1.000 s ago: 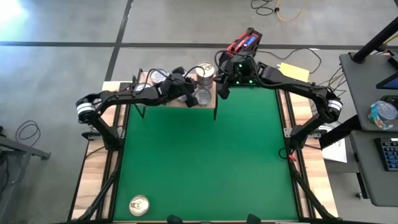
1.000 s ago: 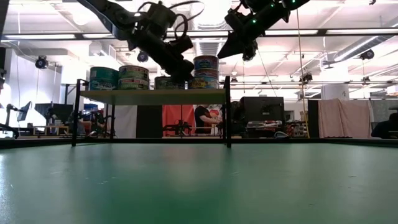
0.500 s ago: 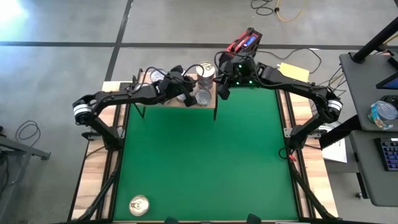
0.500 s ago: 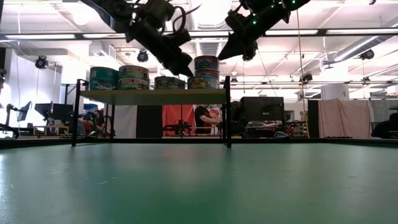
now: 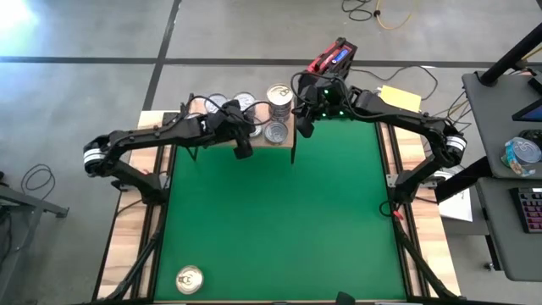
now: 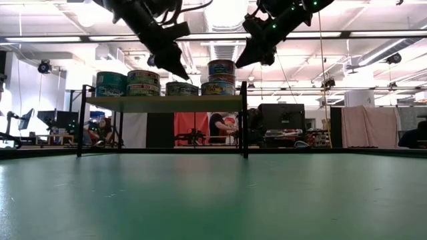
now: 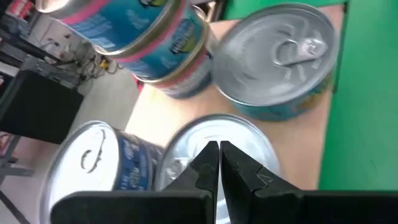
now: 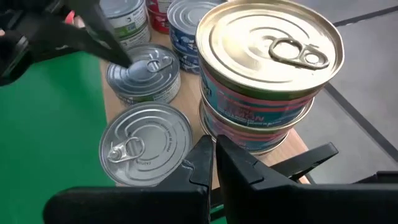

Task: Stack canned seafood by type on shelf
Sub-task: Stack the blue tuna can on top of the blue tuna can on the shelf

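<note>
Two claws hover above the shelf [image 5: 254,135] of tins [image 5: 275,131] – left gripper [image 5: 243,151] and right gripper [image 5: 302,127], both pinched together, empty – one tin [image 5: 189,279] at the mat's [image 5: 279,220] near-left corner.

Bright, even overhead light. In the low view, ceiling strip lights [image 6: 373,39] glare white above the shelf [image 6: 163,100], and the green mat [image 6: 213,200] nearest the camera blurs. In the left wrist view, the tins [image 7: 273,59] are soft with motion blur; right wrist tin lids [image 8: 270,43] show sheen.
</note>
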`<state>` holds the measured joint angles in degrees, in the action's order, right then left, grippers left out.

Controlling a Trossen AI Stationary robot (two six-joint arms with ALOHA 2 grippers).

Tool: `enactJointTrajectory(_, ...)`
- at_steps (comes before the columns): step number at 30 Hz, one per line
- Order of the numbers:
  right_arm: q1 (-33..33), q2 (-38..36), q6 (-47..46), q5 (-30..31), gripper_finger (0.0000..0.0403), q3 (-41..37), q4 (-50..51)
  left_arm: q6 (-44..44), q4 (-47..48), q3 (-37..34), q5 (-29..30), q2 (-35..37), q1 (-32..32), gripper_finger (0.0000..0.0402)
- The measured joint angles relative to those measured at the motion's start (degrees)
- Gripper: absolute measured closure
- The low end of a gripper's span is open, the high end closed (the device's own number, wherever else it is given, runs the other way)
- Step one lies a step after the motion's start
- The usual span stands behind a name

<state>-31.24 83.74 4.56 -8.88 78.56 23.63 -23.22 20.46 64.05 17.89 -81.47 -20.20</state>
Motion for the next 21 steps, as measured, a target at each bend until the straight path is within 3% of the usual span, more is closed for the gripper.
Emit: enactJointTrajectory(21,0.0,0.0,-0.2,0.0,0.039,0.0,-0.3,0.2,3.9,-0.2,0.0,-1.2,1.5,0.0401)
